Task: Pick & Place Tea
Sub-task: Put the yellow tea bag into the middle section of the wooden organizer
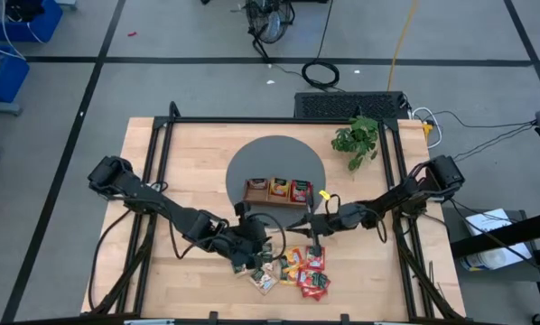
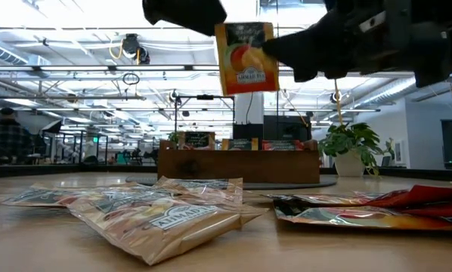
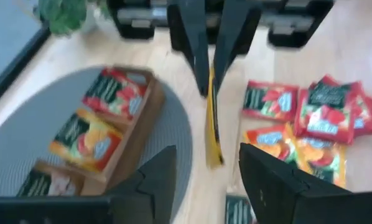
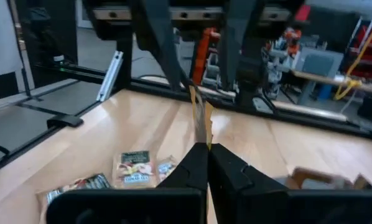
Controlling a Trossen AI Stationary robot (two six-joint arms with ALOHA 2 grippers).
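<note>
Light wooden table: grey round mat centred toward the back, potted plant placed beside it at the right, loose tea sachets scattered near the front edge.

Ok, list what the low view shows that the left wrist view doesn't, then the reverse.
Low view only: the printed face of the held orange-yellow sachet, and a person in the room behind. Left wrist view only: that sachet seen edge-on, and the compartments of the wooden tray from above. Both: the left tool, the right tool shut on the sachet, the plant, loose sachets.
</note>
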